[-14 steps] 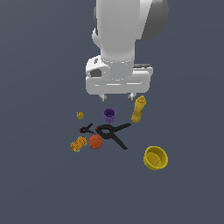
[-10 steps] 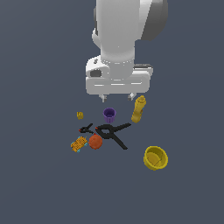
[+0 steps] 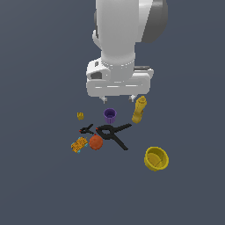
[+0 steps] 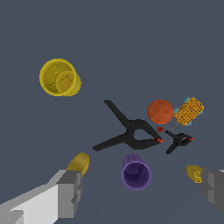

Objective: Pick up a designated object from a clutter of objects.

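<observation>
both fingers (image 4: 70,192) spread wide and empty above the purple cup (image 4: 136,173), brick (image 4: 194,173) beside one.

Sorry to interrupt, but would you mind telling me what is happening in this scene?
A simulated Panda arm hangs above a scatter of small items, its tool open and holding nothing. The target, a tiny yellow brick, lies untouched at the clutter's edge, on the exterior view's left of the purple cup. The tool hangs nearer the cup than the brick.

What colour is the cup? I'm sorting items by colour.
Purple cup, clearest in the wrist view.
</observation>
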